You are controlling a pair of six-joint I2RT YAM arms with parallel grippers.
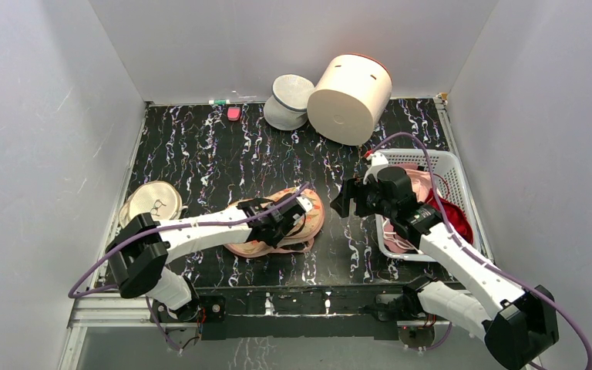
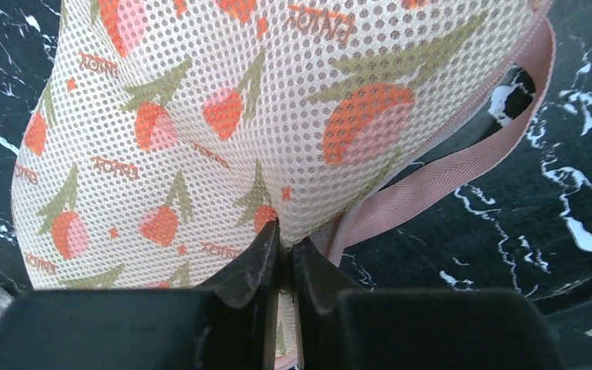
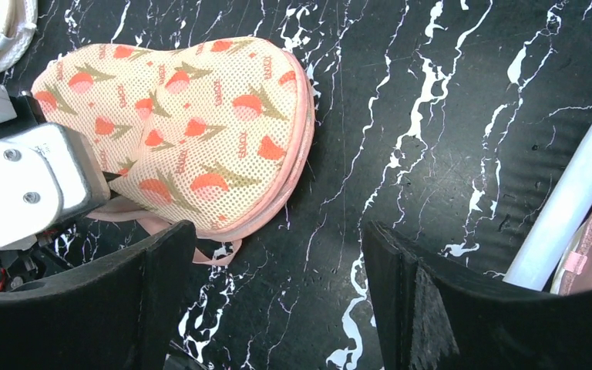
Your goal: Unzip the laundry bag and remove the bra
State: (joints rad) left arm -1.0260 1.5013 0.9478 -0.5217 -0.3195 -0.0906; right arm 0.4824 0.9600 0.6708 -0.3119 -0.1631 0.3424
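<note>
At the left edge of the black marbled worktop (image 1: 200,146) lies a round cream disc (image 1: 152,202). A small pink item (image 1: 233,113) sits at the rear wall.

Left of centre, near the front edge, the laundry bag (image 1: 314,218) lies flat on the worktop. The left hand (image 1: 297,210) rests over it. In the left wrist view, the fingers (image 2: 250,266) stand almost together, pinching the near edge of the laundry bag (image 2: 200,116) beside its pink zip edging. A pink strap loop (image 2: 462,169) trails from that edge onto the worktop. The bag's contents cannot be seen.

Behind centre, a grey-white round pouch (image 1: 289,100) leans beside a large cream cylinder (image 1: 349,99) tipped on its side.

Right of the bag, the right hand (image 1: 344,199) hovers over bare worktop. Its fingers stand wide apart with nothing between them. In the right wrist view, the right hand (image 3: 277,247) stands apart from the laundry bag (image 3: 200,146).

At the right edge stands a white slotted basket (image 1: 447,166) holding pink fabric (image 1: 401,231) and a dark red garment (image 1: 453,220).
</note>
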